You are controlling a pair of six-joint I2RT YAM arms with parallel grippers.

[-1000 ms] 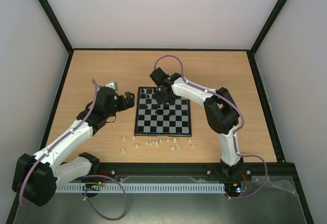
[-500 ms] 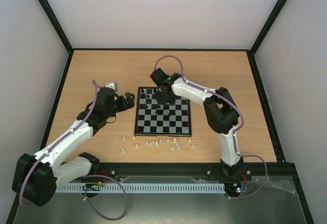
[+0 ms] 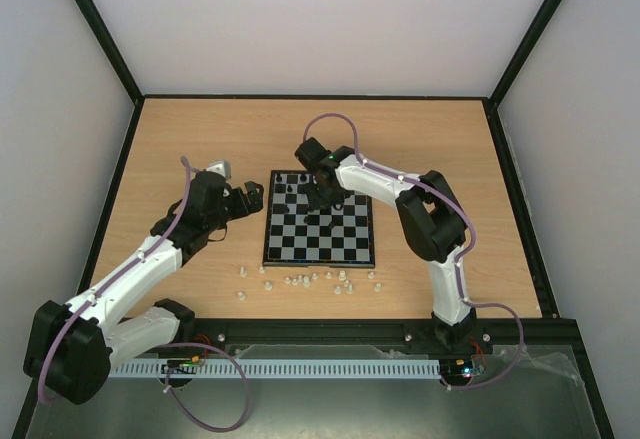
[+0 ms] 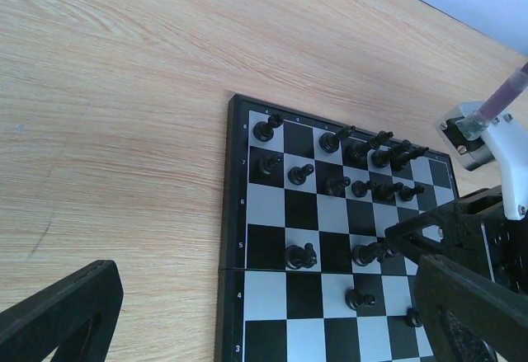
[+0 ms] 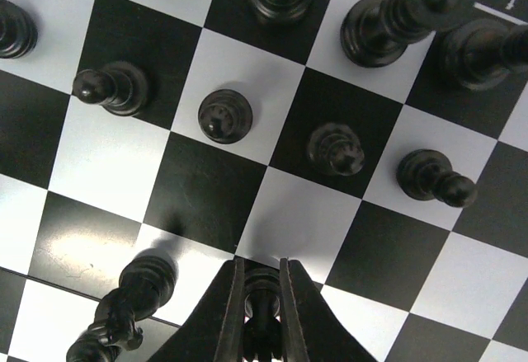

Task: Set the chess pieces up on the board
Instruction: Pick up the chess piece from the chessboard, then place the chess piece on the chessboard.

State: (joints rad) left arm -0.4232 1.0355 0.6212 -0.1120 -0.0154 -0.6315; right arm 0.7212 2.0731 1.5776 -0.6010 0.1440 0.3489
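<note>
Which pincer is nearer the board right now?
Right. The right pincer is over the board's far half, closed on a black piece; the left pincer hovers open over the table, off the board's left edge.

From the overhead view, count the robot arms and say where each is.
2. The left arm ends just left of the board; the right arm bends over the board's far half. None looks hidden.

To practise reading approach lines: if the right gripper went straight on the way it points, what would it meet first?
Probably the board: the right gripper points down at it, shut on a black piece, which would press into its square first. Depth is unclear.
</note>
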